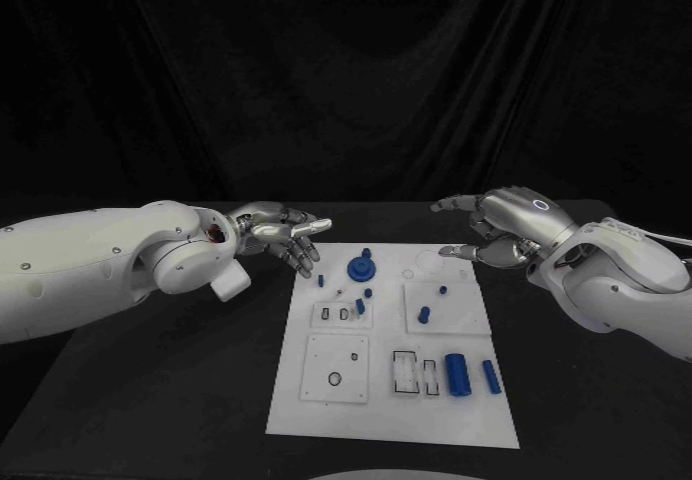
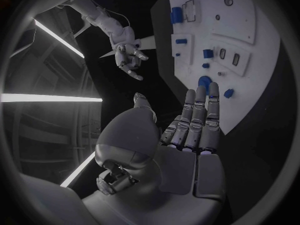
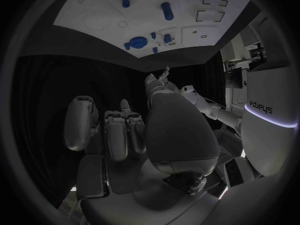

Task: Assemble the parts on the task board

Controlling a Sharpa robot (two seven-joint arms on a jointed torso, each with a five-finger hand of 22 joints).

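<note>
The white task board [image 1: 469, 425] lies lengthwise in the middle of the table. On it are a round blue part [image 1: 361, 267] near the far end, several small blue pegs around [image 1: 369, 293], and two blue cylinders [image 1: 457, 374] near the front right. My left hand [image 1: 281, 232] hovers at the board's far left corner, fingers stretched out and apart, holding nothing. My right hand [image 1: 498, 228] hangs over the far right corner, fingers loosely bent and apart, empty. In the left wrist view the left hand's fingers [image 2: 197, 122] reach toward the round blue part [image 2: 204, 82].
The board carries raised white plates with slots and holes, such as a plate [image 1: 338, 366] at the front left. Black table [image 1: 173, 400] surrounds the board on both sides. A black curtain stands behind.
</note>
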